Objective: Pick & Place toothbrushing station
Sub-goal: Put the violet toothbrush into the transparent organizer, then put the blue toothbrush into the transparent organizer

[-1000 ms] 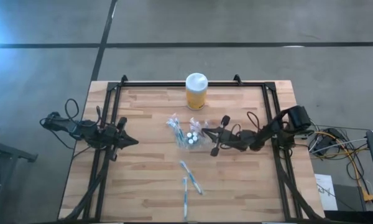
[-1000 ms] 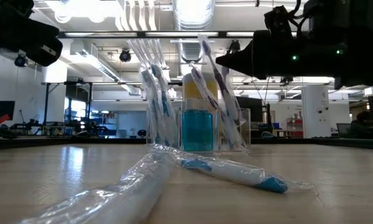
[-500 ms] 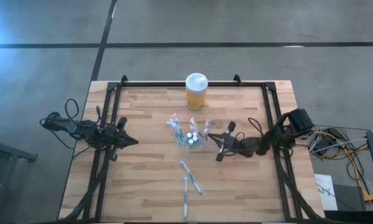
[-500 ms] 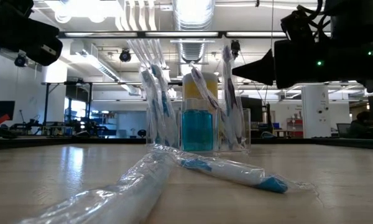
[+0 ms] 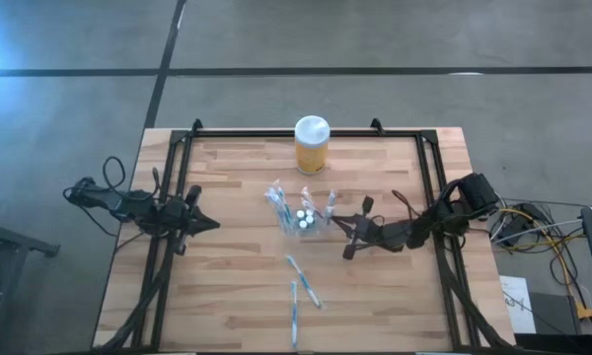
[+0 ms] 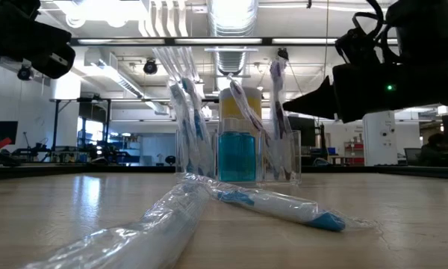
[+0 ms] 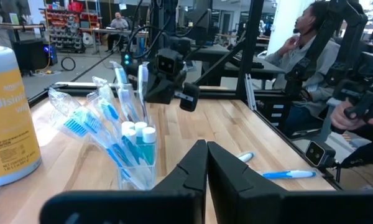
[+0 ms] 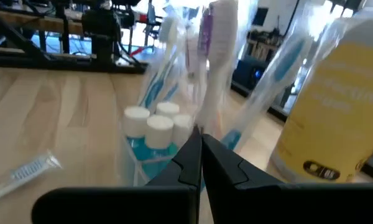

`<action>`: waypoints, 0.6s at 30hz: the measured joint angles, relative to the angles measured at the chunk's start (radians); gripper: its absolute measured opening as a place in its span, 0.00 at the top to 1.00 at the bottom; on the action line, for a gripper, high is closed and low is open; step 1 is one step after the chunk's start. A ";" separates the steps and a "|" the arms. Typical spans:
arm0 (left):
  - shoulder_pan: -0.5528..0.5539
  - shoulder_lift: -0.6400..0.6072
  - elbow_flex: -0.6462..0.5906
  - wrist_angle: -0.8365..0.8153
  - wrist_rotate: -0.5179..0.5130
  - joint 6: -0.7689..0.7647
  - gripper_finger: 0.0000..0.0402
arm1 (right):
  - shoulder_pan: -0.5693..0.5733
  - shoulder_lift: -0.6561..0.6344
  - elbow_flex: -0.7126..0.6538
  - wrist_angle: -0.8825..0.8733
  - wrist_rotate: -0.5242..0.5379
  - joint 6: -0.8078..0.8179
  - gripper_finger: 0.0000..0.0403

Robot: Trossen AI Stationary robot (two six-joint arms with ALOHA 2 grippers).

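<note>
The toothbrushing station [image 5: 302, 219], a clear plastic holder crowded with wrapped toothbrushes [image 6: 190, 112] and small bottles [image 8: 150, 127], stands just ahead of the right gripper [image 5: 337, 221], whose fingers are pressed together. It looks light, stiff, slippery and top-heavy, so a rim wall seems the safest hold. The left gripper [image 5: 209, 225], also closed, waits well apart.

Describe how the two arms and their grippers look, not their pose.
Both arms are dark, slim and jointed, with loose black cables looping at their bases. The left gripper and right gripper each end in two black tapering fingers that form a narrow point. A small green light glows on the right arm's body in the low view.
</note>
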 joint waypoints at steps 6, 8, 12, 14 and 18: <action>0.000 0.000 0.000 0.000 0.000 -0.001 0.98 | 0.001 0.000 -0.002 -0.028 -0.003 0.039 0.98; 0.000 0.000 0.000 0.000 0.000 -0.002 0.98 | 0.005 0.000 -0.002 -0.029 -0.004 0.039 0.98; 0.000 0.000 0.000 0.001 0.000 -0.006 0.96 | 0.006 -0.002 -0.001 -0.029 -0.005 0.042 0.98; 0.000 0.000 0.000 0.001 0.000 -0.008 0.95 | 0.008 -0.009 0.001 -0.028 -0.002 0.043 0.98; 0.000 0.000 0.000 0.001 0.000 -0.014 0.95 | 0.012 -0.043 0.000 -0.030 -0.001 0.056 0.93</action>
